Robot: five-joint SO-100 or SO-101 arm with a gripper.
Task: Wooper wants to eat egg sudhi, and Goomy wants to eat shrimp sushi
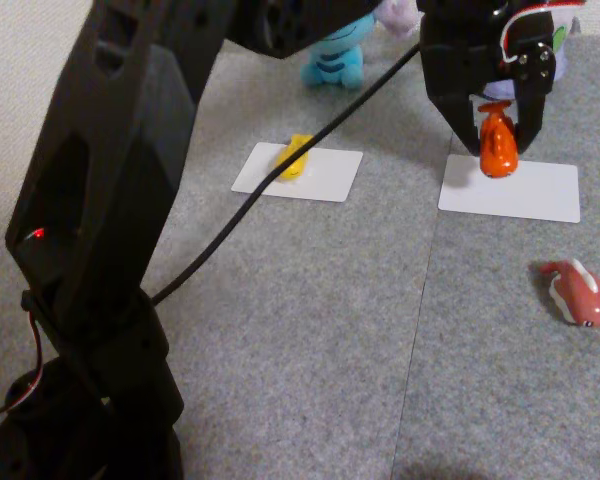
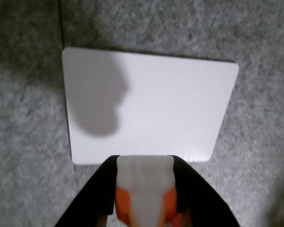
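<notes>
I see grey carpet floor [image 1: 310, 330] carrying two white cards [image 1: 298, 172] [image 1: 512, 190] mid-frame, the yellow egg sudhi [image 1: 293, 157] on the left card, a dark red-pink toy [image 1: 580, 293] at right.

Grey carpet floor [image 1: 310, 330], tile seam, pale wall [image 1: 20, 80] at left, dim light

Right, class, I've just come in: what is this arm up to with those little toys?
The gripper has its jaws shut on the orange shrimp sushi, holding it over the near edge of a white card. The yellow egg sushi already lies on another card before the blue Wooper. A red toy lies aside.
</notes>
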